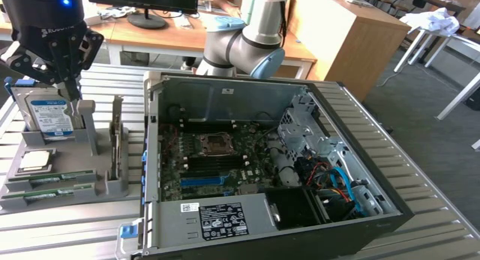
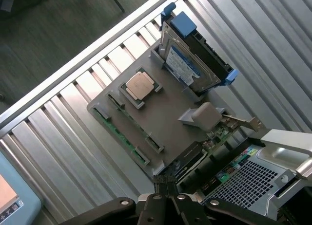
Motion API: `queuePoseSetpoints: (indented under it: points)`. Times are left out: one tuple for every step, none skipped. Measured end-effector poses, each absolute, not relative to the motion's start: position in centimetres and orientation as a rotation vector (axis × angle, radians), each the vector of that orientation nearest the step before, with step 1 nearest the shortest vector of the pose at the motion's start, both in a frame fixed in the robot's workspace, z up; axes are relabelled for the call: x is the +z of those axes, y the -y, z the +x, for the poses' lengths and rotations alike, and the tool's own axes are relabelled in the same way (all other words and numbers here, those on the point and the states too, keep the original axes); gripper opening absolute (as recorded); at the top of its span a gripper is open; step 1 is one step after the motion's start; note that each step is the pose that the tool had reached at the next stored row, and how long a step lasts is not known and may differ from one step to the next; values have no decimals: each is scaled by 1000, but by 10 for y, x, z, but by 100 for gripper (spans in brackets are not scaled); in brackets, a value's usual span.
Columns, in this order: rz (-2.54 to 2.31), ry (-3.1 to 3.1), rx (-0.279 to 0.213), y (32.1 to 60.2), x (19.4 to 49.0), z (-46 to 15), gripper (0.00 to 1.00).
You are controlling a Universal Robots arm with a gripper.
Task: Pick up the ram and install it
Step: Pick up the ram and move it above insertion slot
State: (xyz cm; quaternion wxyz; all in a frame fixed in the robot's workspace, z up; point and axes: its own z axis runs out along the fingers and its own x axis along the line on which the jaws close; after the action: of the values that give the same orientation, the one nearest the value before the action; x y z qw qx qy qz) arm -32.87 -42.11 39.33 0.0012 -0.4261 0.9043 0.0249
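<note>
Clenched, empty fingers (image 2: 161,186) hover above the grey tray (image 2: 168,113), clear of the ram (image 2: 119,132) lying in its slot.

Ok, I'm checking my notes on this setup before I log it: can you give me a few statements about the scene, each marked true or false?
1. The long, thin green ram sticks lie in the grey moulded tray. True.
2. The gripper is clamped on a ram stick. False: it is shut on nothing, above the tray.
3. The silver hard drive with the blue-and-white label lies flat. False: it stands on edge in the tray.
4. The black computer case is open, with its green motherboard showing. True.
</note>
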Motion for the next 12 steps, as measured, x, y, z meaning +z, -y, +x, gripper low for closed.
queuePoseSetpoints:
  points:
    - [-1344, -2836, 78, 421, 393, -329, 10]
    - [-1349, -2834, 78, 421, 393, -329, 10]
    - [-1355, -2831, 78, 421, 393, -329, 10]
    - [-1361, -2828, 78, 421, 393, -329, 10]
    - [-1366, -2826, 78, 421, 393, -329, 10]
    - [-1372, -2823, 78, 421, 393, -329, 10]
    - [-1378, -2820, 78, 421, 393, -329, 10]
    - [-1384, -2817, 78, 421, 393, -329, 10]
    - [-1390, -2814, 78, 421, 393, -329, 10]
    - [-1397, -2811, 78, 421, 393, -329, 10]
    - [-1403, -2809, 78, 421, 393, -329, 10]
    - [-1408, -2806, 78, 421, 393, -329, 10]
